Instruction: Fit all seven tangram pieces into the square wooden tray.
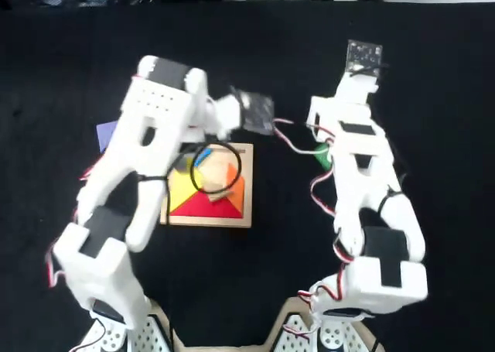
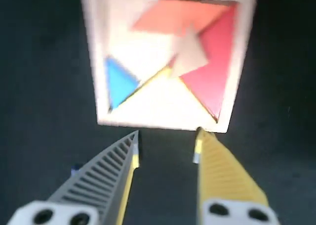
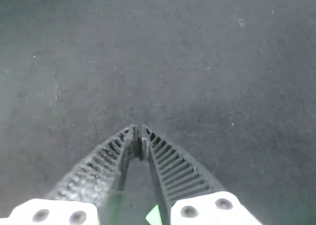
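Seen from above, the square wooden tray (image 1: 209, 221) lies mid-frame on the black worktop (image 1: 433, 135). It holds a red triangle (image 1: 213, 205), a yellow triangle (image 1: 179, 188) and blue and orange pieces, and a purple piece (image 1: 107, 134) lies outside at upper left. The left hand (image 2: 167, 132) hovers beside the tray's edge, half open and empty. The right hand (image 3: 139, 131) is pinched closed; a green shape (image 3: 153, 216) at its base may be a piece.

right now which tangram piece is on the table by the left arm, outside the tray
The purple piece, lying on the table on the left arm's outer side, clear of the tray; the red piece and yellow piece sit inside it.
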Controlling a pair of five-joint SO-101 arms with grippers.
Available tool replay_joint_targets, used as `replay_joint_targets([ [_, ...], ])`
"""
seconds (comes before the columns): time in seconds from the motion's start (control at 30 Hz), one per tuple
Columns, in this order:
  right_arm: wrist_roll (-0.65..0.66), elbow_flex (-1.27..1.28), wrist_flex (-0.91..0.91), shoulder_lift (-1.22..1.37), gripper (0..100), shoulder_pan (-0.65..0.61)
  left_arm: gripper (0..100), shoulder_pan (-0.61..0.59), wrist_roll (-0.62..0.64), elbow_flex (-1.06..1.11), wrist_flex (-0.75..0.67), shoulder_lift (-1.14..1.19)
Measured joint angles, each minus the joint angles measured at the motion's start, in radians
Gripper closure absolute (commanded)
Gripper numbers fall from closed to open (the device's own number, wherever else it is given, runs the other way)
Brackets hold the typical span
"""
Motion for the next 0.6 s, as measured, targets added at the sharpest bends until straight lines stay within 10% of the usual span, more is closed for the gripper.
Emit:
replay_joint_targets([
  [0.37, 0.132, 0.164, -0.012, -0.201, 98.8, -0.18, 92, -0.324, 0.971, 0.167, -0.209, -0.098],
  [0.6, 0.207, 0.133, 0.259, -0.321, 98.8, -0.282, 92, -0.476, 1.277, 0.608, -0.611, -0.098],
])
